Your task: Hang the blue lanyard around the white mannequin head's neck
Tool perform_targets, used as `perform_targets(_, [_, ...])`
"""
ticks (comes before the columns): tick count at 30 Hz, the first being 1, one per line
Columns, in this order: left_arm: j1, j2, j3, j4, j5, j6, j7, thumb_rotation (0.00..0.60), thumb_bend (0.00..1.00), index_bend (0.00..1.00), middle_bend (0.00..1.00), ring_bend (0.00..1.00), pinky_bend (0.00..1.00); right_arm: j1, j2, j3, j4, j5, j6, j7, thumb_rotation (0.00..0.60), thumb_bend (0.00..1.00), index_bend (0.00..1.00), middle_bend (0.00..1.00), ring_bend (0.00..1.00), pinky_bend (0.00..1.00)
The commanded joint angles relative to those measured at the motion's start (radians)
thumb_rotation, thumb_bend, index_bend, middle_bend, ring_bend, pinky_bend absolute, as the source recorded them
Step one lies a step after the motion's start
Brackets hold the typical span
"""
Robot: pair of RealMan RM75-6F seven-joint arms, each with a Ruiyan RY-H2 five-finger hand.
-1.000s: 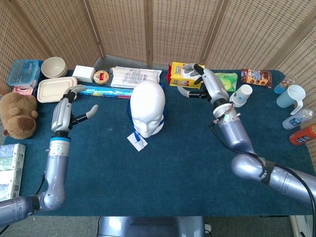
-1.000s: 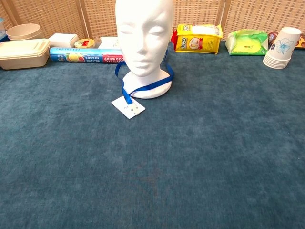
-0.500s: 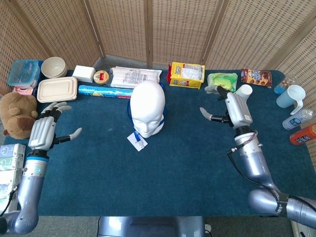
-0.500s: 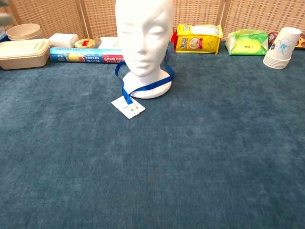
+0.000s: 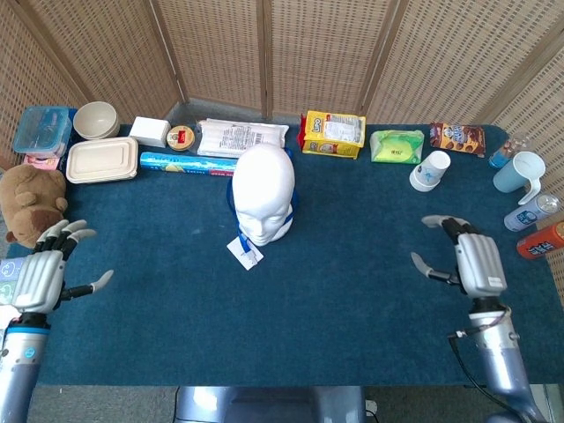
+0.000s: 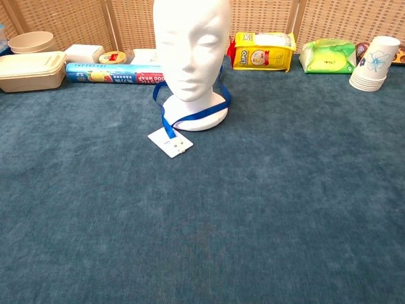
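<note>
Head view: I see the white mannequin head (image 5: 263, 196) upright mid-table on the blue cloth (image 5: 335, 308). The blue lanyard (image 5: 233, 204) loops its neck, white badge (image 5: 245, 252) flat on the cloth just in front of the base. Left hand (image 5: 42, 273) near the left table edge, fingers spread, holding nothing. Right hand (image 5: 474, 263) near the right edge, fingers apart, empty. Both well apart from the head.

Chest view: I see no hands. Lanyard (image 6: 190, 114) runs around the neck and over the base, badge (image 6: 170, 143) touching the cloth. Yellow box (image 6: 262, 50) and paper cup stack (image 6: 373, 63) behind.
</note>
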Motion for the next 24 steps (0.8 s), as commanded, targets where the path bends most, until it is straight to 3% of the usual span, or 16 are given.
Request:
perform_targets(1, [0.068,-0.008,0.05,0.024,0.068,0.062,-0.008,0.383,0.2,0.27,0.19,0.07,0.09,-0.099,-0.01,-0.07,0.027,-0.08,0.089,-0.061,0.417,0.32,0.31,0.36,0.31,0.34])
perform_targets(15, [0.214,0.014,0.118,0.004,0.181,0.193,-0.009,0.385,0.2,0.33,0.25,0.14,0.09,-0.277,-0.027,-0.116,0.054,-0.186,0.251,-0.137,0.418,0.32,0.33,0.37,0.32,0.34])
perform_targets(24, [0.279,0.034,0.163,-0.029,0.245,0.216,0.025,0.409,0.2,0.34,0.25,0.14,0.09,-0.344,-0.035,-0.121,0.085,-0.244,0.281,-0.131,0.418,0.32,0.33,0.38,0.31,0.34])
